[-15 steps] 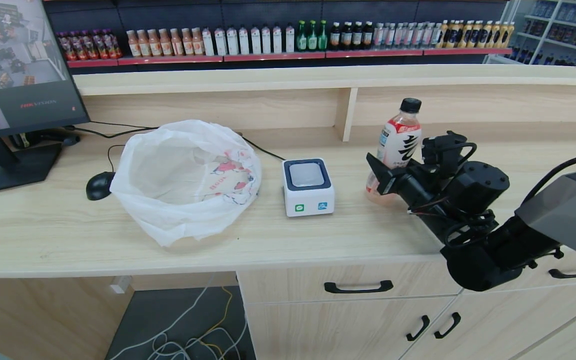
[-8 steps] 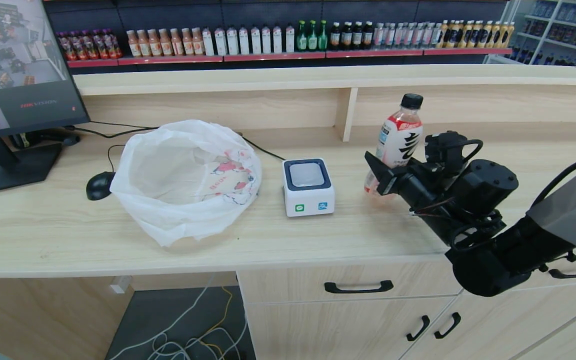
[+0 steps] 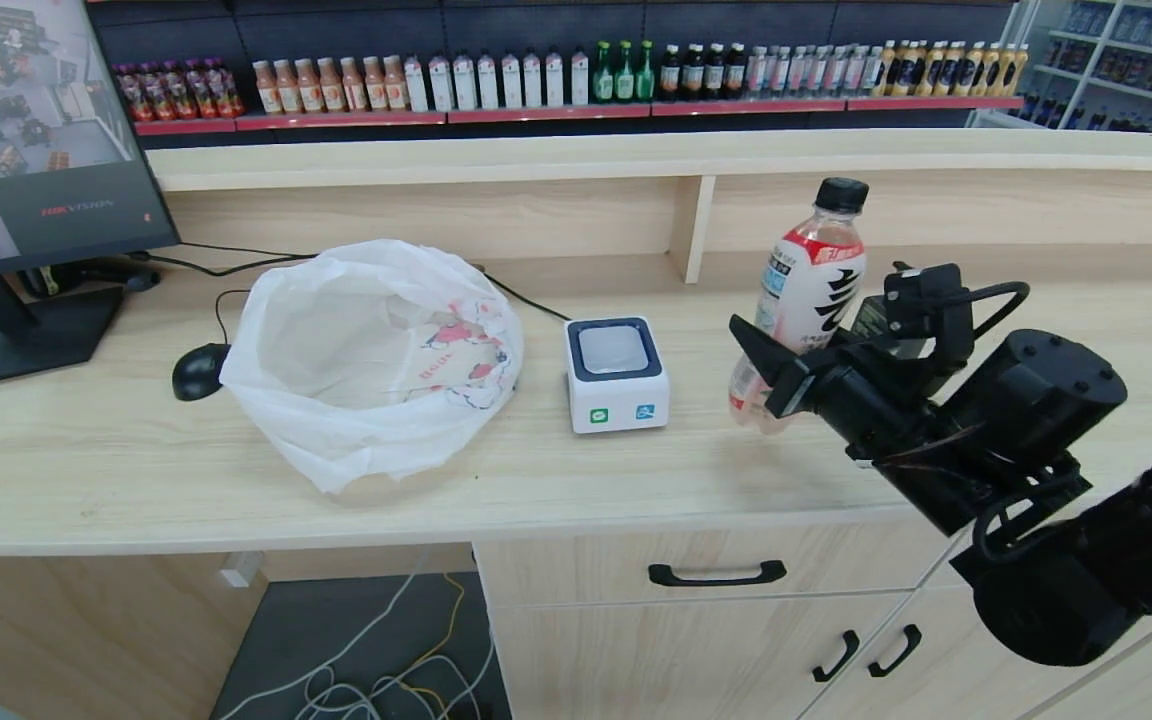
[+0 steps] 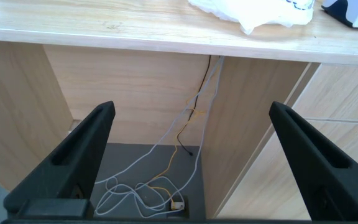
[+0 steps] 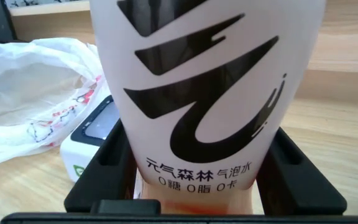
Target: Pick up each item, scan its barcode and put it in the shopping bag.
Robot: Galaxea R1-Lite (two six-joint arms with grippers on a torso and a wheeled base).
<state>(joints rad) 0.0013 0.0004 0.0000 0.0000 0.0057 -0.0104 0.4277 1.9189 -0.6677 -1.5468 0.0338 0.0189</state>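
Observation:
My right gripper [image 3: 794,375] is shut on a clear drink bottle [image 3: 802,292] with pink liquid, a black cap and a white label; the bottle hangs just above the wooden counter [image 3: 136,470], right of the scanner. In the right wrist view the bottle [image 5: 204,93] sits between the two black fingers [image 5: 98,174]. The white square barcode scanner [image 3: 615,374] stands mid-counter. The white plastic shopping bag [image 3: 376,350] lies open to its left. My left gripper [image 4: 194,162] is open, held just out past the counter's front edge with cables on the floor beyond it.
A black mouse [image 3: 199,370] sits left of the bag and a monitor [image 3: 31,150] stands at the far left. A raised wooden shelf [image 3: 636,160] runs along the counter's back. Drawers with black handles [image 3: 716,575] are below the counter.
My right gripper has lifted the bottle off the counter and tilted it slightly; the arm has drawn back to the right. The bag and scanner have not moved.

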